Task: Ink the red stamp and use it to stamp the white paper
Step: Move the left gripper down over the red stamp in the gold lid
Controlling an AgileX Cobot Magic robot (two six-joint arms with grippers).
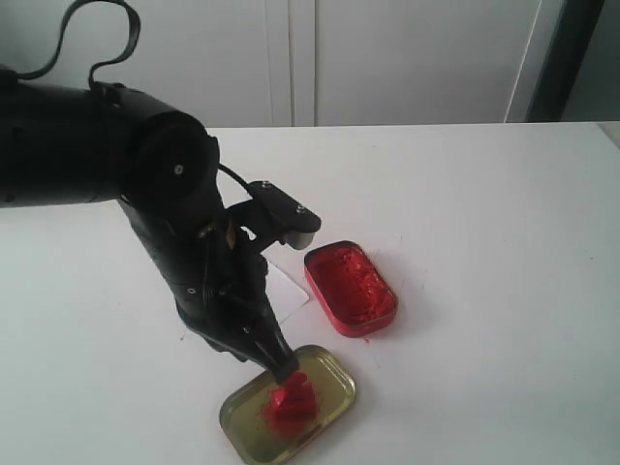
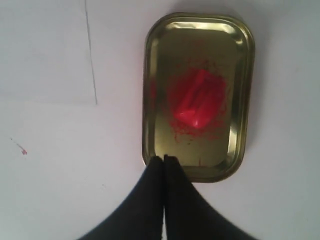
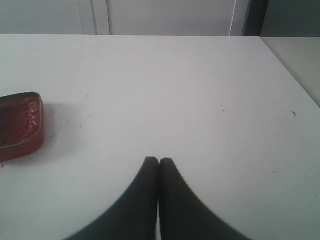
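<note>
The red stamp lies on its side in a gold tin lid, amid a red smear. My left gripper is shut with nothing in it, its tips over the lid's rim just short of the stamp. The white paper lies flat behind the lid, mostly hidden by the left arm in the exterior view. My right gripper is shut and empty over bare table; it does not show in the exterior view.
The open red tin of ink paste stands to the right of the paper, behind the lid. The white tabletop stretches to the right, its edge at the far back.
</note>
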